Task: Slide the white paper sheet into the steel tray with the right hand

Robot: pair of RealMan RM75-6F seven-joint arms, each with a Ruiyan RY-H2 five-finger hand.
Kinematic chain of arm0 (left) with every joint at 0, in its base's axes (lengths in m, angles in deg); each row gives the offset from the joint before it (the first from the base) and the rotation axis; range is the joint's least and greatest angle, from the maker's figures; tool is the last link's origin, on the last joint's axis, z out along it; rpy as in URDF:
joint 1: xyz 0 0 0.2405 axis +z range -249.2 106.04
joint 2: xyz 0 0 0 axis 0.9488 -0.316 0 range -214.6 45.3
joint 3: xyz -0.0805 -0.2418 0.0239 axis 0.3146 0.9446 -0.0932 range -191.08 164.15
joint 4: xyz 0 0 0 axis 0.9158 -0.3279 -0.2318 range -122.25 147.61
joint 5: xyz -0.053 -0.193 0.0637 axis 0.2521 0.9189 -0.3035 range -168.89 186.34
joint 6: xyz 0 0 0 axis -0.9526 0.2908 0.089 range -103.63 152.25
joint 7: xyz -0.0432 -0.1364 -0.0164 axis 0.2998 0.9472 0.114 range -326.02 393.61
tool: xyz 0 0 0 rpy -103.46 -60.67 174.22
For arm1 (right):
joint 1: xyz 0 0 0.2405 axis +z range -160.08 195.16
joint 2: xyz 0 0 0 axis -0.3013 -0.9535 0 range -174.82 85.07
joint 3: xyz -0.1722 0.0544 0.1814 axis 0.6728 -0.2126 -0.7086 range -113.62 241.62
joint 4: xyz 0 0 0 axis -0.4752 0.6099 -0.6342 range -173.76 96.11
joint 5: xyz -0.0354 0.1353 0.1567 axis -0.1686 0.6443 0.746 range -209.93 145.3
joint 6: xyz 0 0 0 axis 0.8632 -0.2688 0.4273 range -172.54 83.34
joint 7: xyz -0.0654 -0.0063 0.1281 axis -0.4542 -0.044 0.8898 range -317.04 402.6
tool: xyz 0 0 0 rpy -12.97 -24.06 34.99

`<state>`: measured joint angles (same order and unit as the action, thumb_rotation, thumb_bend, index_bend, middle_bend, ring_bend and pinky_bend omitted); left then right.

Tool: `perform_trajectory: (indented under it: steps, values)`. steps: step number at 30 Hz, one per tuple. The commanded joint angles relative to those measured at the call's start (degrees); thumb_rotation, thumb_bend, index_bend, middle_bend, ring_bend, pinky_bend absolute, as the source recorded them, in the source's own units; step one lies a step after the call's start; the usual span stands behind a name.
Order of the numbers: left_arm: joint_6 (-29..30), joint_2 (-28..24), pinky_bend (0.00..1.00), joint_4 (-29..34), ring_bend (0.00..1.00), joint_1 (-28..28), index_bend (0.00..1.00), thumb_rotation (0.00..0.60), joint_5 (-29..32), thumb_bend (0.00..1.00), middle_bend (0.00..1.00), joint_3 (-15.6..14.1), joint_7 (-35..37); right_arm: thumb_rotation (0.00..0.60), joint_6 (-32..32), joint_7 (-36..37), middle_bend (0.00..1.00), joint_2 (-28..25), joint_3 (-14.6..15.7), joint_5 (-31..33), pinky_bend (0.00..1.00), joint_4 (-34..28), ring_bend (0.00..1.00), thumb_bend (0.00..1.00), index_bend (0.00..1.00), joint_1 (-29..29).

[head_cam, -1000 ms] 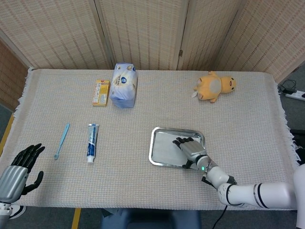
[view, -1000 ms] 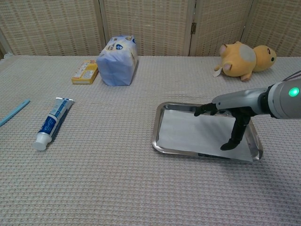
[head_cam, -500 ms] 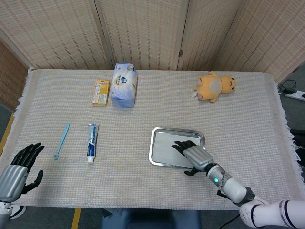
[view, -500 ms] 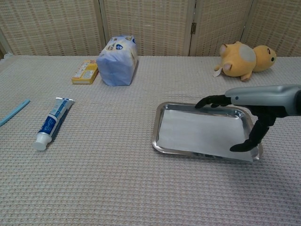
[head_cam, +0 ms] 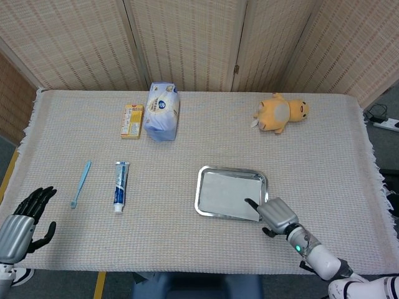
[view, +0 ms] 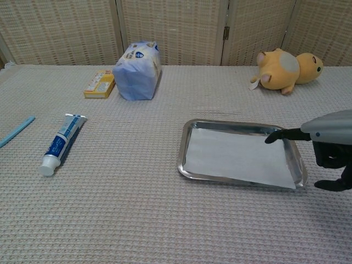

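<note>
White paper sheet (view: 237,156) is lying inside the steel tray (view: 188,168); right hand (head_cam: 275,215) is hovering at its near-right corner, fingers spread, holding nothing.

We log colours — white paper sheet (view: 236,157), silvery steel tray (view: 188,131), yellow plush toy (view: 286,66), blue-white toothpaste tube (view: 60,142).

Staged test room: cloth-covered table (head_cam: 324,162), woven folding screens (head_cam: 187,43) behind.

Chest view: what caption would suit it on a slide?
White paper sheet lying in the steel tray, the robot's right hand just off its right edge.
</note>
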<state>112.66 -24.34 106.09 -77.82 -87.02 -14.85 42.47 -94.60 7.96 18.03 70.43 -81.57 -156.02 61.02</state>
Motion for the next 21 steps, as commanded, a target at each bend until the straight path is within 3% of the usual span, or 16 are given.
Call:
perform_trajectory:
  steps: [1,8,21]
  values:
    - [0.01,-0.03,0.20,0.02,0.03,0.03,0.00,0.600,0.08,0.59,0.11,0.01,0.04,0.600,4.93,-1.59,1.00,-1.42,2.11,7.49,0.98,-1.82,1.00,0.43,0.00,3.76]
    - [0.17,0.04,0.20,-0.13,0.03,0.02,0.00,0.600,0.12,0.59,0.10,0.15,0.23,0.600,7.06,-0.95,1.00,-1.42,3.74,11.21,0.99,-2.25,1.00,0.43,0.00,6.43]
    - [0.35,-0.15,0.20,0.00,0.03,0.08,0.00,0.600,-0.24,0.59,0.10,-0.01,0.27,0.600,7.02,1.48,1.00,0.96,6.02,10.40,0.99,1.24,1.00,0.44,0.00,6.96]
